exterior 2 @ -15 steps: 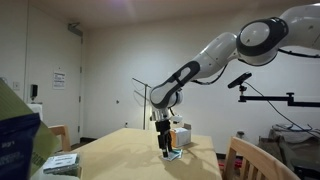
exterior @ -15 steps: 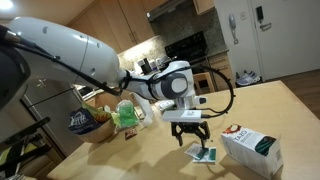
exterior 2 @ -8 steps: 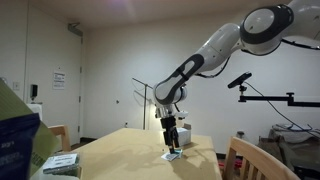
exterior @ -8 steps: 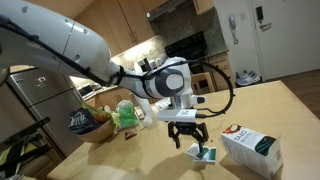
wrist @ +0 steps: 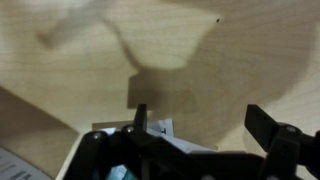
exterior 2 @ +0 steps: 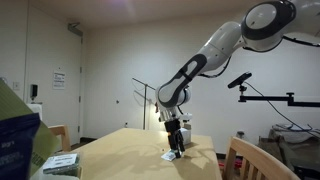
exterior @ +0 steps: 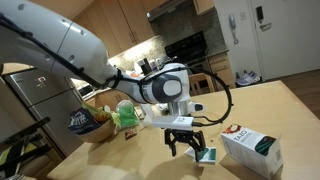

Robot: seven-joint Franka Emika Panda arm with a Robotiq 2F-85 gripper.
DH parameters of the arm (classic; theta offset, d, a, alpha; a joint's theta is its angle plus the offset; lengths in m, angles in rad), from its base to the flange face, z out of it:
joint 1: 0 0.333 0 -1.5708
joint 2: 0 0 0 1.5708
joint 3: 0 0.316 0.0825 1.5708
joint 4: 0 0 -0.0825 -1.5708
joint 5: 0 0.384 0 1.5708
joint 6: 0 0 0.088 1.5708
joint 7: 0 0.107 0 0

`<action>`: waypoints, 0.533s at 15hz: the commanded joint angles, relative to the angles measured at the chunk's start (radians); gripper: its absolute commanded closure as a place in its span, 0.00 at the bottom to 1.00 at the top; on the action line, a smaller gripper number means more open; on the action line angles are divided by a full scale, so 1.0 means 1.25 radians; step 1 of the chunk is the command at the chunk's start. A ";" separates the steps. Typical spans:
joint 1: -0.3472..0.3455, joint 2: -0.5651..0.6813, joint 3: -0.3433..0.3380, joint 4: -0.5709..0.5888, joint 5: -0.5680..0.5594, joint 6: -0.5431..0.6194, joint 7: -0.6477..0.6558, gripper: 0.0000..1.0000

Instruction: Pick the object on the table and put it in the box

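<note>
Now the arm has moved sideways, and the gripper (exterior: 184,146) hangs just above the table (exterior: 130,160), jaws spread wide and empty. The object (exterior: 207,154) lies flat just right of it, between gripper and box (exterior: 253,150). I'd say the grasp is close, though the jaws need to shift right. Bare tabletop lies left; the box edge crowds the right.
</note>
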 commanded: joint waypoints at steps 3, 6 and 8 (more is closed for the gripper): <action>-0.002 -0.008 -0.003 -0.020 0.028 0.014 0.000 0.00; -0.009 -0.004 -0.008 -0.021 0.037 0.018 0.006 0.00; -0.014 0.004 -0.009 -0.011 0.042 0.021 0.006 0.00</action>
